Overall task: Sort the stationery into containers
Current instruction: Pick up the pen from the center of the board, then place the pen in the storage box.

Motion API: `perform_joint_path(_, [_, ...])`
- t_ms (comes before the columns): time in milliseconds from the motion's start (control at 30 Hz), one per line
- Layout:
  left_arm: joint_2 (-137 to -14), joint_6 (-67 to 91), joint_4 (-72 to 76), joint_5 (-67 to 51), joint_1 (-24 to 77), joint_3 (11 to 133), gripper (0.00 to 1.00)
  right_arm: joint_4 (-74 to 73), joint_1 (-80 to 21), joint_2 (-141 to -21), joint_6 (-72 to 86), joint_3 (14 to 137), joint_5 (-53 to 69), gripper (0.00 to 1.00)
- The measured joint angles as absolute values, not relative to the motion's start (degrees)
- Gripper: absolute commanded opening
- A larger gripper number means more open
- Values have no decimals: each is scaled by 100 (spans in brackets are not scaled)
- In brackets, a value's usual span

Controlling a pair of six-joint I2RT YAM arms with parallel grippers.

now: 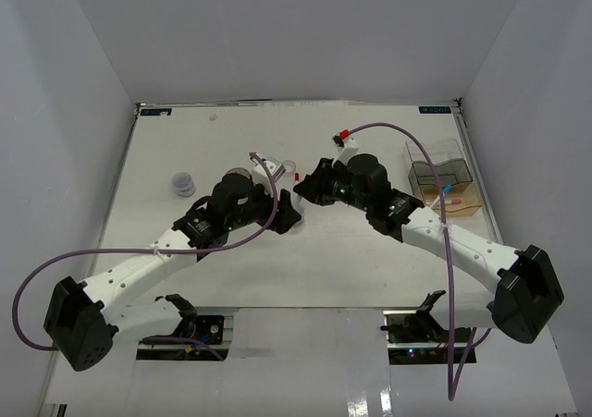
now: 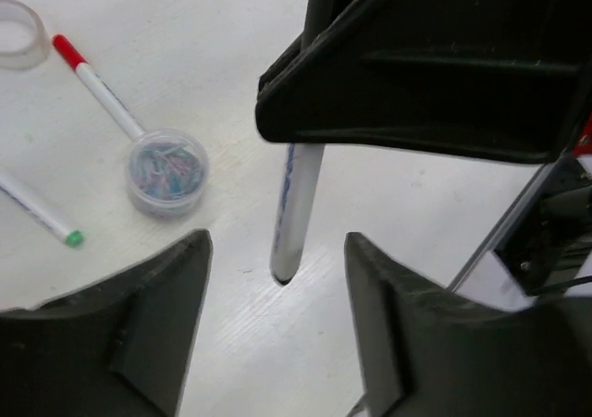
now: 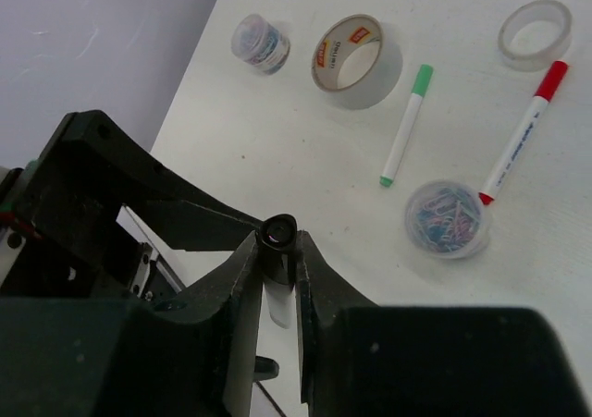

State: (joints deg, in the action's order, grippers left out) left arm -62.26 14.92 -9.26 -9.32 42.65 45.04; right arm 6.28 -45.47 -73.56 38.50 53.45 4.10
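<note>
Mid-table, my two arms meet nose to nose. The overhead camera shows mostly their black housings there, but it alone shows the clear grey-tinted and tan desk organiser (image 1: 444, 184), well apart to the right. My left wrist camera shows the thin white marker (image 2: 298, 195) standing almost upright. Its lower end sits between the fingers of the left gripper (image 2: 277, 246), which stand apart and touch it on neither side. The other arm's black body covers its upper half. My right wrist camera looks down the marker's dark top end, with the right gripper (image 3: 277, 241) clamped on it. On the white table (image 3: 277, 130) beyond lie a green-capped marker (image 3: 407, 126), a red-capped marker (image 3: 523, 135), a round clear tub of paper clips (image 3: 447, 218), a beige tape roll (image 3: 356, 58), a small clear ring (image 3: 535, 33) and a second small tub (image 3: 261, 42).
</note>
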Motion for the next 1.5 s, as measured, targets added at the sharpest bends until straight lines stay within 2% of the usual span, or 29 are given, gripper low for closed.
perform_joint_path(67, [-6333, 1564, -985, -843, 4263, 4633, 98, 635, -4458, -7238, 3854, 5229, 327, 8])
perform_joint_path(200, [-6547, 1647, -1155, -543, 4257, 4978, 98, 504, -3940, -6862, 3839, 4917, 119, 8])
perform_joint_path(333, [-6737, 1715, -1422, -281, 4064, 5439, 98, 228, -2694, -6241, 3721, 4600, -40, 8])
perform_joint_path(567, [-7328, 1984, -1846, -132, 2523, 6235, 98, -301, -567, -5450, 3210, 4512, -928, 8])
perform_joint_path(767, [-7369, 2112, -1839, -405, 1721, 5760, 98, -386, 475, -5767, 2974, 4517, -1393, 8])
perform_joint_path(1033, [-7264, 2121, -1914, -220, 1544, 5548, 98, -412, 958, -6600, 2801, 4521, -1592, 8])
perform_joint_path(1500, [-7116, 2080, -1881, 89, 1549, 5542, 98, 414, 1055, -7446, 2803, 4449, -1599, 8])
